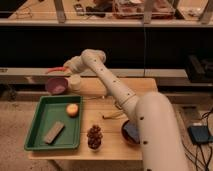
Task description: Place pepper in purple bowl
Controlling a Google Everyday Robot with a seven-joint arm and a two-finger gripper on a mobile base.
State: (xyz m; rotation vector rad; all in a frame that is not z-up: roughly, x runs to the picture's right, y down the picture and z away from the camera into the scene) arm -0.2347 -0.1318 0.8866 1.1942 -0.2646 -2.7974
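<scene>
The hand is gripping the pepper by one end just above the purple bowl — if the fingers are letting go off-centre, the long pepper is risking tipping over the bowl's rim onto the tabletop.

White end effector, orange-red pepper, dull purple bowl, green tray.

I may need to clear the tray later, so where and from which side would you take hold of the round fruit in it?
The gripper is away, carrying the pepper above the purple bowl. I would grip the round fruit across its widest middle, coming straight down: the green tray's raised walls hinder side approaches, and the flat block lies apart.
</scene>
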